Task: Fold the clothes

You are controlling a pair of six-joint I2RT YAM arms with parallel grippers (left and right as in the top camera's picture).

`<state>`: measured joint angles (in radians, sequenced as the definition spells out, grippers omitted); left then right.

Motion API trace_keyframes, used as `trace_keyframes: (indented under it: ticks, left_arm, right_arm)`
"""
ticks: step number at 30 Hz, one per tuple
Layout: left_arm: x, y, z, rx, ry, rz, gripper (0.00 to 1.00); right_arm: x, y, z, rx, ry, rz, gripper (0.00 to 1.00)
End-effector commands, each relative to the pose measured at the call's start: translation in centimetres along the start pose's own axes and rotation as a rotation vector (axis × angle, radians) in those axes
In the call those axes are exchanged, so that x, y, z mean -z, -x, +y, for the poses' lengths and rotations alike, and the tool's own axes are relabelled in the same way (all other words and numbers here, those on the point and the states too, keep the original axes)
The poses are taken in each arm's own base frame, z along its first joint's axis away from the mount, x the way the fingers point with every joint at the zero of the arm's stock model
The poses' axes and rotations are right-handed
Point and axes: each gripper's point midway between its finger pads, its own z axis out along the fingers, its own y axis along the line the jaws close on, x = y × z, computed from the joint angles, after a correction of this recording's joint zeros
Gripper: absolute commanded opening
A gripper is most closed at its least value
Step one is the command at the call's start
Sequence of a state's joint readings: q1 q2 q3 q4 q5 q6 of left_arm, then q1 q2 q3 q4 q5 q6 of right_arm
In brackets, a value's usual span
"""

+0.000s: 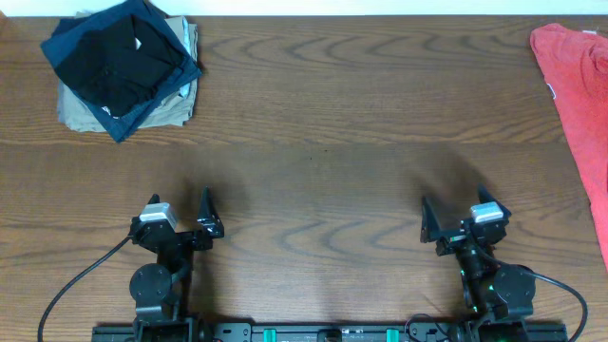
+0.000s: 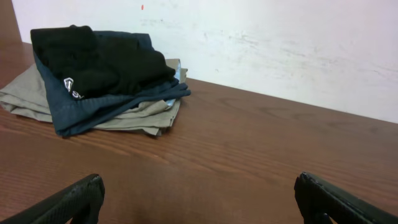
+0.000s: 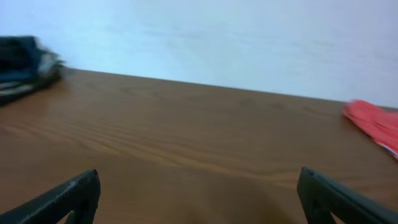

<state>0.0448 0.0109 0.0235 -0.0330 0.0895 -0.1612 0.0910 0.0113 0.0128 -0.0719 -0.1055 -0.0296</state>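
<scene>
Overhead: the black T-shirt (image 1: 119, 62) lies on top of a navy garment (image 1: 59, 46) and a tan garment (image 1: 81, 116) at the far-left corner of the bench (image 1: 323, 114). The left end effector (image 1: 180, 201) and right end effector (image 1: 454, 199) are both released and empty.
Left wrist: the stack is ahead-left, with the fingers (image 2: 71, 202) spread.
Right wrist: a red garment (image 3: 373, 121) lies at far right.

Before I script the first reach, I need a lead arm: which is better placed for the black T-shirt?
Left, likely. The black T-shirt tops the far-left pile, on the side of the open left end effector; the right end effector sits across the table, nearer the red garment.
</scene>
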Motion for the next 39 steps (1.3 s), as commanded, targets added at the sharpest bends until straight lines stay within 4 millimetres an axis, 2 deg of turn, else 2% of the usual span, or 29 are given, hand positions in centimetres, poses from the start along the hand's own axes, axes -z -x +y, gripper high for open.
trace_keyframes:
  ticks: [1, 9, 15, 17, 20, 27, 39]
  left_arm:
    - [-0.1, -1.5, 0.4, 0.011, 0.011, 0.041, 0.98]
    - [-0.1, -1.5, 0.4, 0.011, 0.011, 0.041, 0.98]
    - [-0.1, -1.5, 0.4, 0.011, 0.011, 0.041, 0.98]
    - [-0.1, -1.5, 0.4, 0.011, 0.011, 0.040, 0.98]
    - [-0.1, -1.5, 0.4, 0.011, 0.011, 0.040, 0.98]
    - [-0.1, -1.5, 0.4, 0.011, 0.011, 0.041, 0.98]
    - [-0.1, -1.5, 0.4, 0.011, 0.011, 0.040, 0.98]
  right_arm:
    - [0.1, -0.3, -1.9, 0.072, -0.103, 0.009, 0.99]
    - [0.0, 0.0, -1.2, 0.049, -0.065, -0.007, 0.99]
    - [0.4, 4.2, -0.9, 0.072, -0.051, -0.177, 0.99]
    - [0.5, 4.7, -0.8, 0.075, -0.045, -0.196, 0.99]
    - [0.3, 3.9, -0.8, 0.075, -0.044, -0.165, 0.99]
    - [0.0, -0.1, -0.7, 0.051, -0.037, -0.001, 0.99]
    - [0.0, -0.1, -0.8, 0.053, -0.039, -0.002, 0.99]
